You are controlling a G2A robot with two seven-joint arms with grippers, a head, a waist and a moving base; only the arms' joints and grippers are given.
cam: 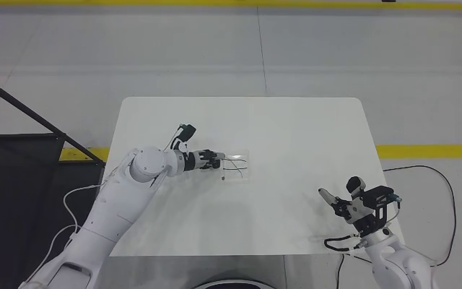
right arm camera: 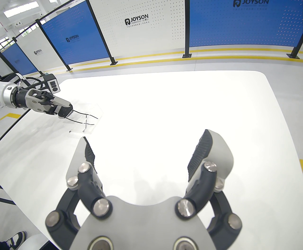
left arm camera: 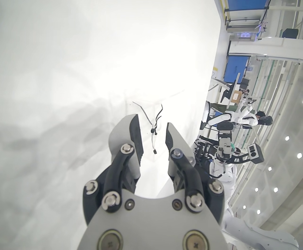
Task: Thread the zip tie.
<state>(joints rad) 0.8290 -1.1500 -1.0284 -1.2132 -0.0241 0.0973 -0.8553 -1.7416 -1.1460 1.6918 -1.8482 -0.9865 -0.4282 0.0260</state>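
Two thin black zip ties [cam: 238,166] lie roughly side by side, with a third thin strip slanting across them, on a small clear tray [cam: 246,153] near the middle of the white table. In the left wrist view the zip ties [left arm camera: 156,119] lie just beyond the fingertips, with a small head [left arm camera: 155,151] lower between the fingers. My left gripper [cam: 219,156] sits at the tray's left edge, open with a narrow gap, its tips by the ends of the ties; nothing is pinched. From the right wrist view the left gripper [right arm camera: 67,113] meets the zip ties [right arm camera: 82,118]. My right gripper [right arm camera: 146,139] stands wide open and empty near the table's front right [cam: 328,196].
The white table [cam: 303,130] has rounded corners and bare surface between the two arms. Yellow floor tape [cam: 419,151] runs beside it. Blue and white partition panels [right arm camera: 213,21] stand beyond the far edge.
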